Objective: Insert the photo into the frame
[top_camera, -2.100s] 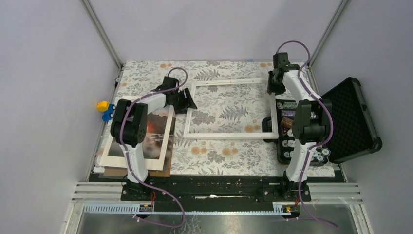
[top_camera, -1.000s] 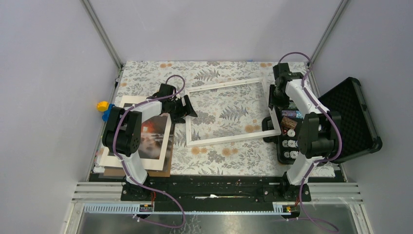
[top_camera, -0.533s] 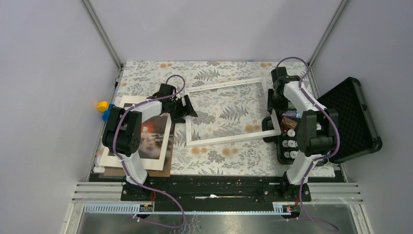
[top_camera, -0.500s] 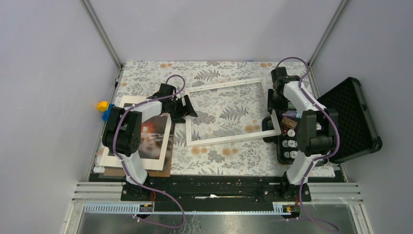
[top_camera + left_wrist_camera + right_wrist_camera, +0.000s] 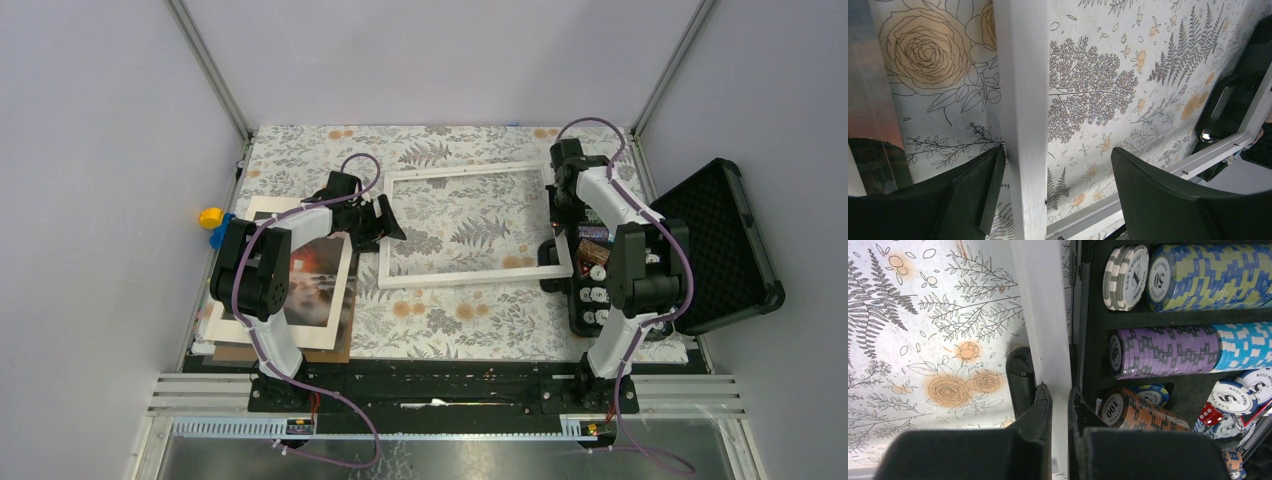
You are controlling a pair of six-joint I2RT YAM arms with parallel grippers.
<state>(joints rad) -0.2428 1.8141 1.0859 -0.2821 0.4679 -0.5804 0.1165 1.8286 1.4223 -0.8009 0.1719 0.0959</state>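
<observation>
Pinching the frame (image 5: 470, 276) by its right rail, the right claw (image 5: 1058, 390) likely squares it on the table (image 5: 450, 320) while the left claw (image 5: 1055, 165), spread wide, straddles the left rail; the photo (image 5: 320, 285) lies under a white mat (image 5: 315, 340) alongside.

plain grey walls (image 5: 420, 60) (floral tablecloth (image 5: 450, 320) below)

Top view: fixed, high, behind the arm bases, looking steeply down. Whole desk (image 5: 440, 320) in shot, near edge at bottom. Left wrist view: very close, low over the desk's left part, left pincer (image 5: 1053, 170) at bottom, looking down on the frame (image 5: 1023, 100) left rail. Right wrist view: very close at the right edge, right pincer (image 5: 1060, 395) at bottom, chip case (image 5: 1168, 345) alongside. All three share the frame and the floral desk surface.
</observation>
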